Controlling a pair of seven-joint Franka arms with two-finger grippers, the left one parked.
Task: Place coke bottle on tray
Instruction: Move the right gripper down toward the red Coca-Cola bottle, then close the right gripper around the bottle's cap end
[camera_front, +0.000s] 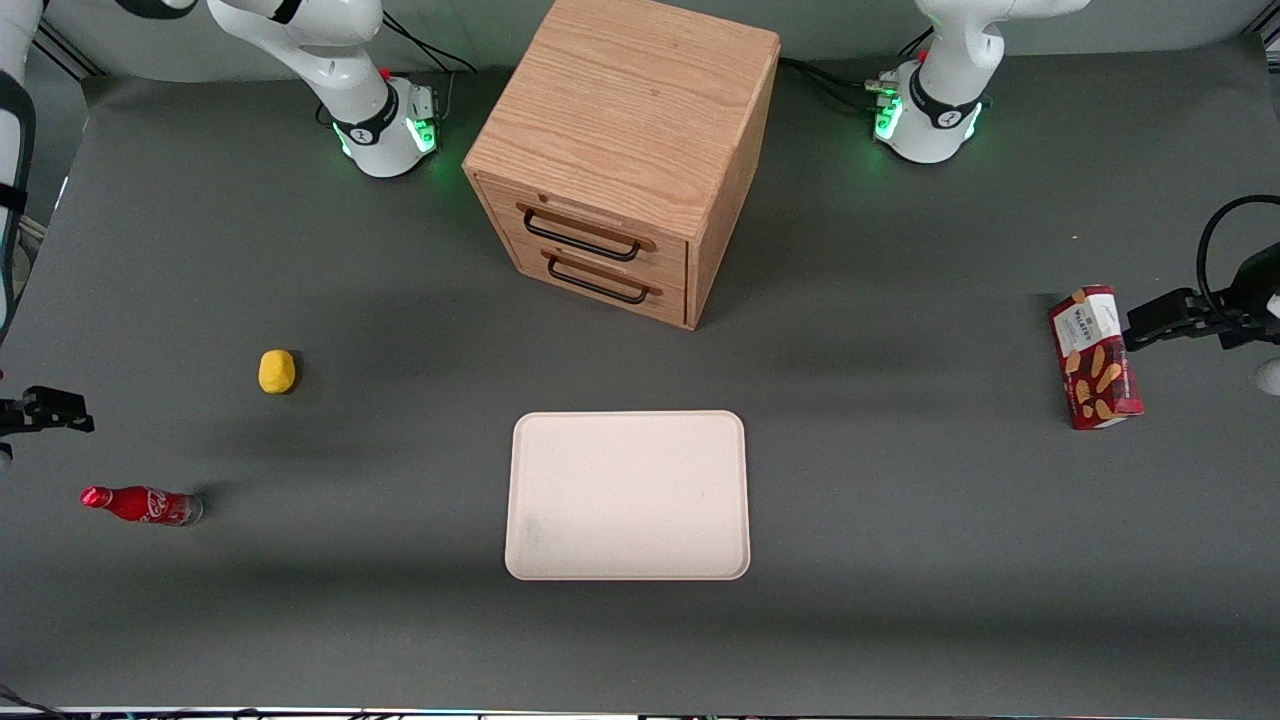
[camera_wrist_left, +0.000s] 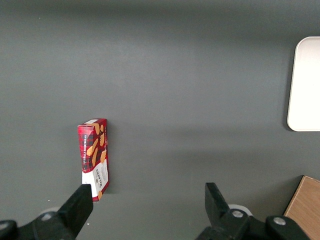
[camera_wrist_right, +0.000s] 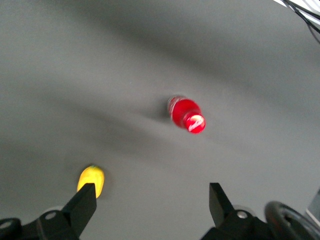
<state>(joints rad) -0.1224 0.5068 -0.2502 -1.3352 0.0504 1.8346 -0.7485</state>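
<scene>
Jaws spread wide, holding nothing: your gripper (camera_wrist_right: 148, 200) hangs above one coke bottle (camera_front: 143, 504) standing on the table, well apart from one tray (camera_front: 627, 495); one yellow lump (camera_front: 277, 371) nearby.

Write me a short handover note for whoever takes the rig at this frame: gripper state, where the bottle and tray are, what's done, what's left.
Gripper: open, holding nothing, hanging above the table at the working arm's end, looking down on the coke bottle.
Coke bottle: standing upright on the table at the working arm's end, nearer the front camera than the yellow lemon.
Tray: mid-table in front of the wooden drawer cabinet, nothing on it.
Done: nothing yet; bottle not grasped.
Left: lower onto the bottle, grasp it, carry it to the tray, set it down, release.
</scene>
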